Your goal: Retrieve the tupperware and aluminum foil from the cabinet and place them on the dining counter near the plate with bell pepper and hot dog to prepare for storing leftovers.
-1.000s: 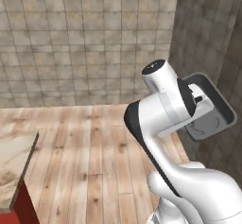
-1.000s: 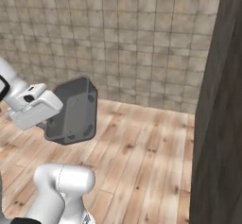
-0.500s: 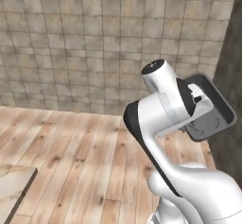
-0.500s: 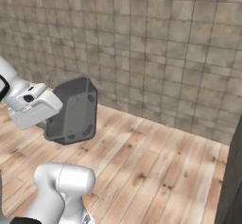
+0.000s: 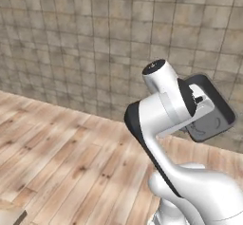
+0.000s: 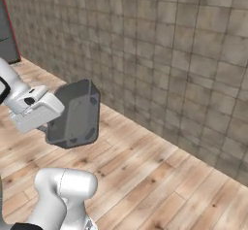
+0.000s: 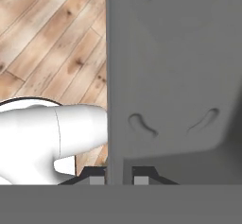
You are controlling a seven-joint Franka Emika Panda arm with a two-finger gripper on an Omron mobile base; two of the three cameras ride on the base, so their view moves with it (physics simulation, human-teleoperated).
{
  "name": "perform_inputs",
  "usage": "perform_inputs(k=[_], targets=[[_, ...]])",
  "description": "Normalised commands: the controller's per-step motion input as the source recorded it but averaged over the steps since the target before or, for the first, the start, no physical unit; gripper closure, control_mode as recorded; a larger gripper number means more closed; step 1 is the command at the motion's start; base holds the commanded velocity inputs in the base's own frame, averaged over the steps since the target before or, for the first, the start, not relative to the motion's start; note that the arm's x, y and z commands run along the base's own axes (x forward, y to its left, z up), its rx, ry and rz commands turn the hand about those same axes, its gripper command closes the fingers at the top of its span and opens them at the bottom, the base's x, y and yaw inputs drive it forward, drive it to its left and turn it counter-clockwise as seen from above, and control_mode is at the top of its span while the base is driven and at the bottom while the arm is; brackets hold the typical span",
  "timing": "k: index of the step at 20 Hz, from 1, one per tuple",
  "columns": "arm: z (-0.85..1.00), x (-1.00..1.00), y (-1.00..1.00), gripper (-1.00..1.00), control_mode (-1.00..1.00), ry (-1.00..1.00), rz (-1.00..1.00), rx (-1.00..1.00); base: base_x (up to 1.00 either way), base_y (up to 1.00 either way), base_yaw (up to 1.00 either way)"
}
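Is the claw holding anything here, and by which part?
Yes: the claw is shut on the tupperware, pinching its side wall at the rim, one fingertip on each side.

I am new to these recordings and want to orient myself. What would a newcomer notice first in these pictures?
First, the dark grey tupperware, held tilted in the air by the gripper, whose jaws are shut on its wall, just ahead of the white arm. Behind it stands a grey-brown tiled wall, and below lies a light wooden plank floor.
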Motion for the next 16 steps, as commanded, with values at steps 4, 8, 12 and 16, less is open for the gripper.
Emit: perform_inputs(k=[4,8,12,16], targets=[[0.00,0.00,0.00,1.00,1.00,0.00,0.00,0.00,1.00,0.00,0.48],[0.00,0.00,0.00,1.00,1.00,0.00,0.00,0.00,1.00,0.00,0.47],[0.00,0.00,0.00,1.00,1.00,0.00,0.00,0.00,1.00,0.00,0.46],[0.00,0.00,0.00,1.00,1.00,0.00,0.00,0.00,1.00,0.00,0.44]])
